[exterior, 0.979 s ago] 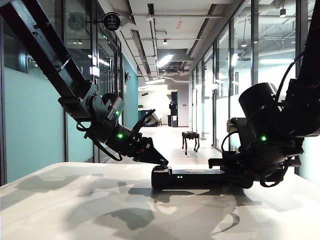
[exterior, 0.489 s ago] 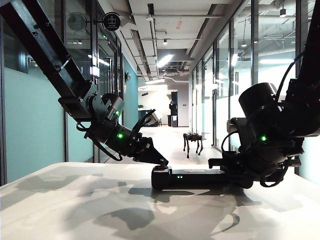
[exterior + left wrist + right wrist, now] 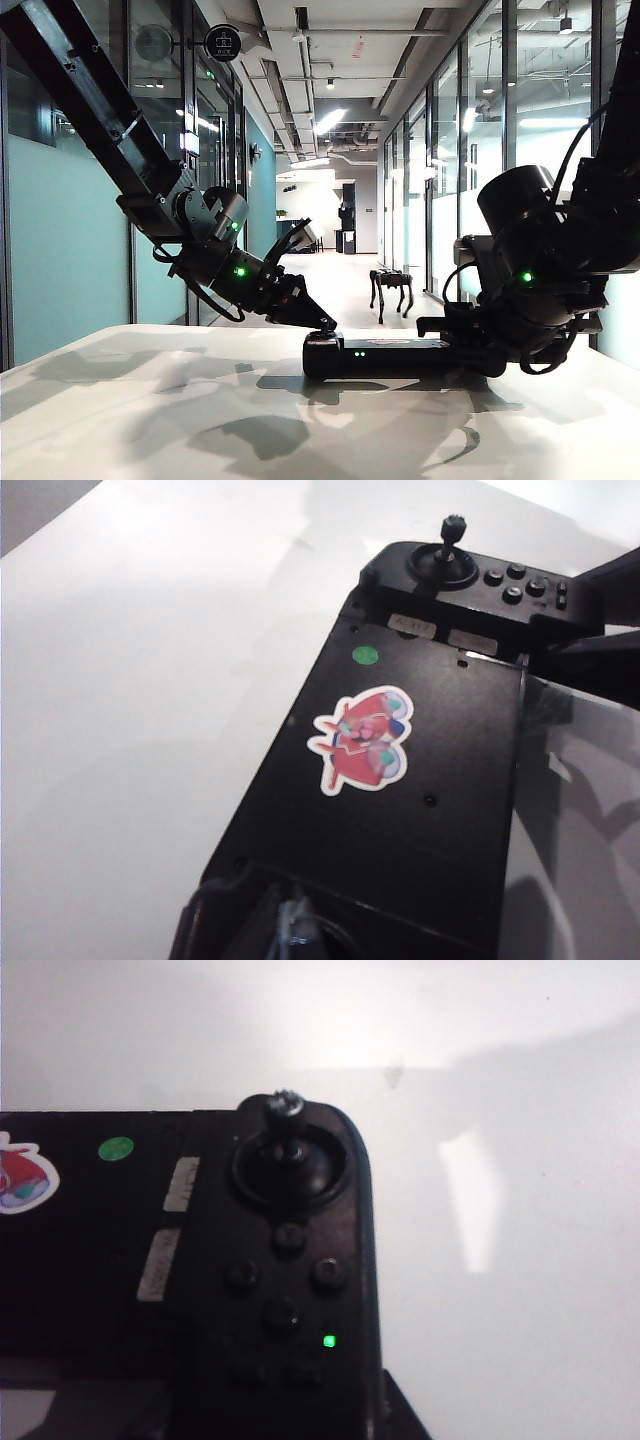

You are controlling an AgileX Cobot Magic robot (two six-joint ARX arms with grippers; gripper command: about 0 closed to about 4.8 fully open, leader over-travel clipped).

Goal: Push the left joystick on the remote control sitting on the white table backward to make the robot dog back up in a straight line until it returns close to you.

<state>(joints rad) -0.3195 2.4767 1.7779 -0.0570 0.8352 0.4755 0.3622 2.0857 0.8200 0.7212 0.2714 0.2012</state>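
Remote control [image 3: 390,357], one, right claw [image 3: 440,338] tight around its end, left claw [image 3: 325,324] at other end, grip unclear; one robot dog [image 3: 392,290].

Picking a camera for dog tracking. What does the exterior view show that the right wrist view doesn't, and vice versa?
Only exterior: the robot dog down the corridor, and both arms, the left gripper at the remote control's left end, the right gripper at its right end. Only right wrist: the right-hand thumbstick, round buttons, a green dot sticker. Both: the remote control and the white table.
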